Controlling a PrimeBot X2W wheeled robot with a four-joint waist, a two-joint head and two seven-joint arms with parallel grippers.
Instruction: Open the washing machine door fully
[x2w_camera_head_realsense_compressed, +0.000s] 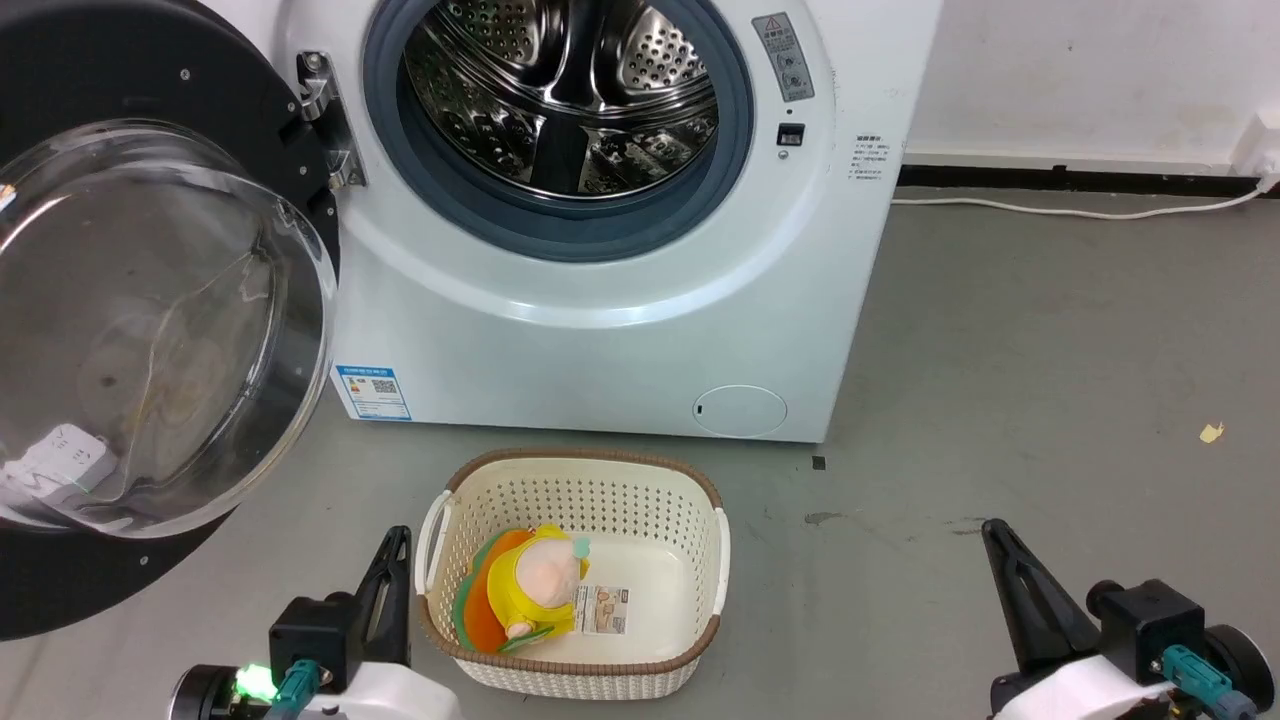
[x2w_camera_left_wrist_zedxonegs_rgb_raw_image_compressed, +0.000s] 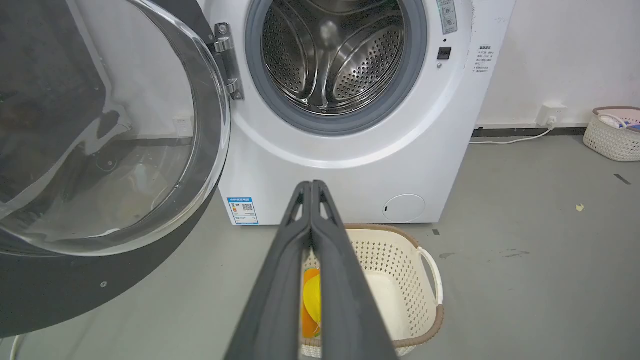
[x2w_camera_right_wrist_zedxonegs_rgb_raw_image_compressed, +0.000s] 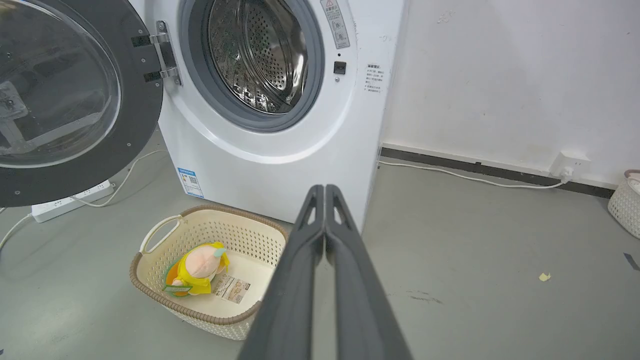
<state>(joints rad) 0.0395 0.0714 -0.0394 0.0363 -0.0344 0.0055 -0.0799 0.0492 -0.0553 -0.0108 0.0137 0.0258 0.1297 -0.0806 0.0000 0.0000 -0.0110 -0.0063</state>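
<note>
The white washing machine (x2w_camera_head_realsense_compressed: 620, 340) stands ahead with its steel drum exposed. Its round black washing machine door (x2w_camera_head_realsense_compressed: 150, 330), with a bulging clear glass bowl, is swung wide out to the left on its hinge (x2w_camera_head_realsense_compressed: 325, 120); the door (x2w_camera_left_wrist_zedxonegs_rgb_raw_image_compressed: 100, 140) also fills the left of the left wrist view and shows in the right wrist view (x2w_camera_right_wrist_zedxonegs_rgb_raw_image_compressed: 65, 95). My left gripper (x2w_camera_head_realsense_compressed: 400, 535) is shut and empty, low at the left beside a basket, apart from the door. My right gripper (x2w_camera_head_realsense_compressed: 990, 528) is shut and empty over bare floor at the lower right. Both pairs of fingers (x2w_camera_left_wrist_zedxonegs_rgb_raw_image_compressed: 312, 187) (x2w_camera_right_wrist_zedxonegs_rgb_raw_image_compressed: 325, 190) are pressed together.
A cream laundry basket (x2w_camera_head_realsense_compressed: 700, 610) with a yellow plush toy (x2w_camera_head_realsense_compressed: 535, 585) sits on the grey floor before the machine. A white power strip (x2w_camera_right_wrist_zedxonegs_rgb_raw_image_compressed: 70, 200) and cables lie under the door. A wall socket (x2w_camera_right_wrist_zedxonegs_rgb_raw_image_compressed: 570, 165), cable and another basket (x2w_camera_left_wrist_zedxonegs_rgb_raw_image_compressed: 615, 132) are at the right.
</note>
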